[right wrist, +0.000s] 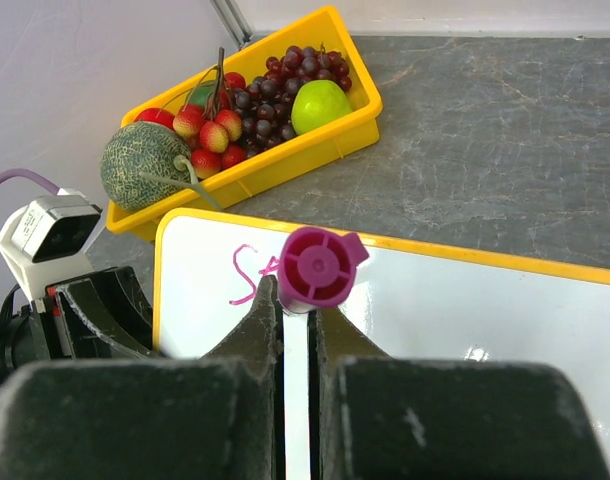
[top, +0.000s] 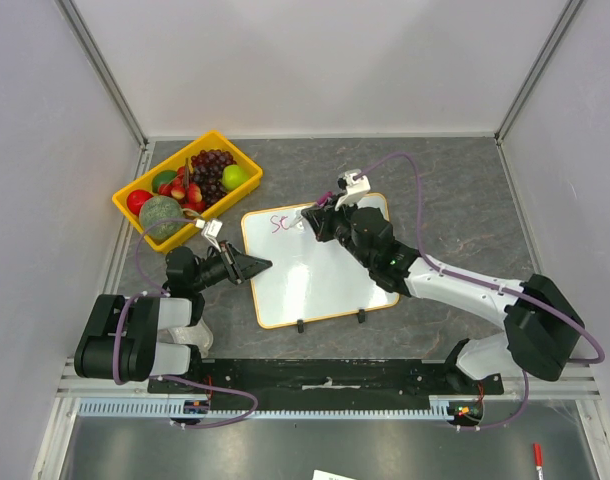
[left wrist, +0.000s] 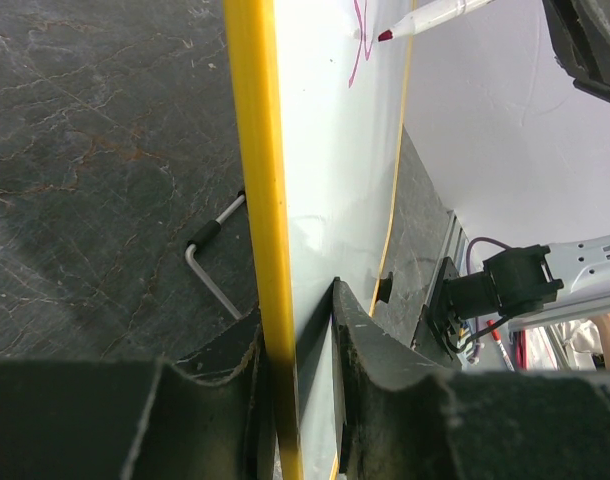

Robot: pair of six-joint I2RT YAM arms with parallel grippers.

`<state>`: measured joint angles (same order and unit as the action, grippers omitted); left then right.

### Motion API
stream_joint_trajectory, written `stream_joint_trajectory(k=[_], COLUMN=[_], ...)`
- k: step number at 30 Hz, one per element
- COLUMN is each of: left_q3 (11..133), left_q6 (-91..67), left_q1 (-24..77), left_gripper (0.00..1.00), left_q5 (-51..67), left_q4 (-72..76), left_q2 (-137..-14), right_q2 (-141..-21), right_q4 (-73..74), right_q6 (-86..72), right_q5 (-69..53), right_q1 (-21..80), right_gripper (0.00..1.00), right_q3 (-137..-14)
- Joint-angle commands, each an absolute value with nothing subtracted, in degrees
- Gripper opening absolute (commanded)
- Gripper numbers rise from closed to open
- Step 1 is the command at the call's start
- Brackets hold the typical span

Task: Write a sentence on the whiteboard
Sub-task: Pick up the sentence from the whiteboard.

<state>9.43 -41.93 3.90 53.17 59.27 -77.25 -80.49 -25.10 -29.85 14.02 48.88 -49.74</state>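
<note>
The whiteboard (top: 325, 280) lies mid-table, tilted, with a thin orange-yellow frame and two black clip feet (top: 300, 325). My left gripper (top: 257, 266) is shut on its left edge; in the left wrist view the fingers (left wrist: 375, 340) pinch the yellow frame (left wrist: 265, 200). My right gripper (top: 315, 215) is shut on a magenta marker (right wrist: 317, 266), whose tip (left wrist: 385, 35) is at the board's top left. The sentence (top: 278, 222) is only a magenta "S" and part of a second letter (right wrist: 247, 272).
A yellow fruit tray (top: 168, 162) with a melon, grapes, apples and strawberries stands at the back left, close to the board's corner (right wrist: 305, 150). A bent metal rod (left wrist: 213, 255), part of the board's stand, is underneath the board. A red marker (top: 536, 455) lies off the table, front right.
</note>
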Motion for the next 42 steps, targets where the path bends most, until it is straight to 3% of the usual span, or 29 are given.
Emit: stream_joint_trajectory(k=[1, 24, 42], left_q3=[10.02, 10.19, 10.20], left_q6=[-38.67, -38.67, -38.67], left_q1=[4.31, 4.39, 4.40], left_gripper=[0.02, 0.02, 0.02], left_q5=[53.09, 53.26, 53.26], left_q4=[59.15, 59.06, 59.06], left_q2=[-77.52, -77.78, -77.78], right_q2=[-77.70, -82.35, -82.79], right_q4=[-26.11, -23.47, -23.20], right_q6=[-28.65, -25.66, -25.93], right_q5=[15.38, 17.31, 17.32], right_q1=[48.60, 48.34, 47.90], right_gripper=[0.00, 0.00, 0.00], right_q3=[-51.85, -58.27, -55.29])
